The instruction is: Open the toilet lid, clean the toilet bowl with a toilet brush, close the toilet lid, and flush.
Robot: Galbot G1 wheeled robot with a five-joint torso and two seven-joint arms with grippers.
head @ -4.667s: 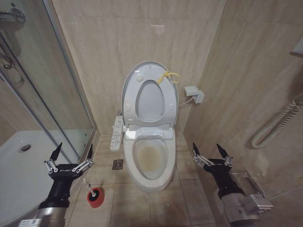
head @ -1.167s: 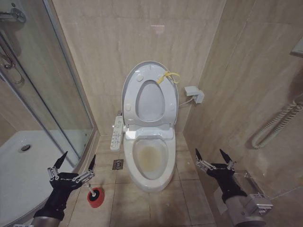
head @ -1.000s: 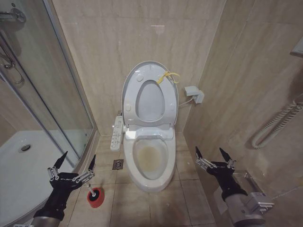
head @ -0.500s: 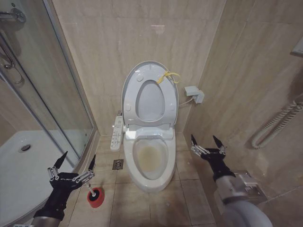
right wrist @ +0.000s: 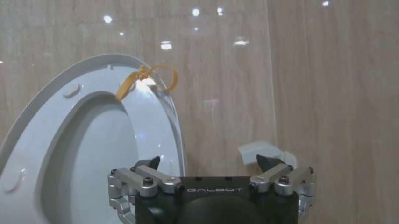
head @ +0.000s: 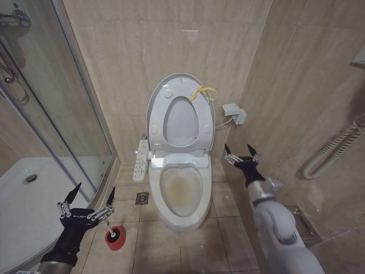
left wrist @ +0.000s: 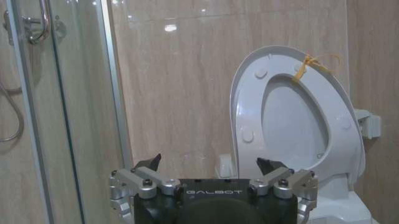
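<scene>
The toilet lid (head: 181,123) stands raised against the back wall together with the seat ring, and a yellow cord loop (head: 203,92) hangs at its top edge. Below it the toilet bowl (head: 181,214) is uncovered, with a yellowish-brown stain inside. The toilet brush (head: 106,223) stands in a red holder cup (head: 114,237) on the floor left of the bowl. My left gripper (head: 94,191) hovers open just above and left of the brush. My right gripper (head: 238,149) is open, raised beside the bowl's right side. Both wrist views face the lid (left wrist: 293,121) (right wrist: 93,154) past open grippers (left wrist: 209,161) (right wrist: 208,161).
A white button panel (head: 140,161) juts out at the bowl's left. A glass shower door (head: 57,103) and white shower tray (head: 23,194) border the left. A floor drain (head: 141,198) lies by the bowl. A wall box (head: 234,113) and a coiled hose (head: 331,148) are on the right.
My right arm has swung forward and left, toward the toilet's right side. My left gripper dropped lower earlier and has stayed still over the last second.
</scene>
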